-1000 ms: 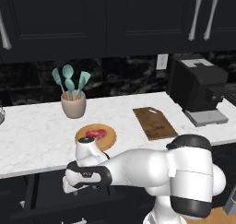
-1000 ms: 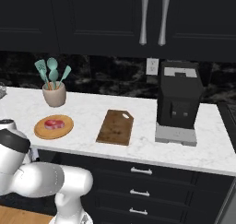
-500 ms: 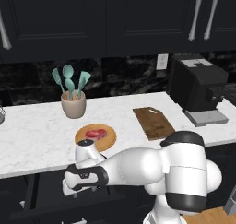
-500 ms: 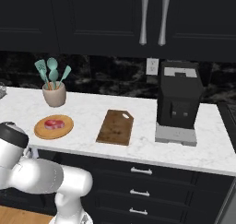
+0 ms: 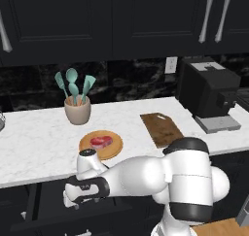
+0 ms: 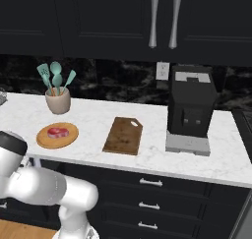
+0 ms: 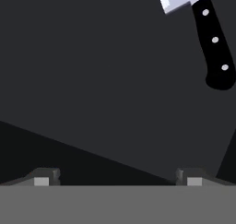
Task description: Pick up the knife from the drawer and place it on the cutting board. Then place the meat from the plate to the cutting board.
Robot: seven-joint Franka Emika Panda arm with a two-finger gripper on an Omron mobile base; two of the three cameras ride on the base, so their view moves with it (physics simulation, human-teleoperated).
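One knife at drawer edge, pincer spread

The hand view looks onto the flat black floor of the drawer. The knife lies on that floor near the upper right corner of the view. Its black handle carries three pale rivets in a row and ends in a rounded butt. The heel of its broad silver blade joins the handle at the top edge, where the rest of the blade is cut off. The gripper stands below the knife and well apart from it. Its two fingertips are set wide, with nothing between the jaws. A darker band crosses the drawer floor diagonally, below and left of the knife.
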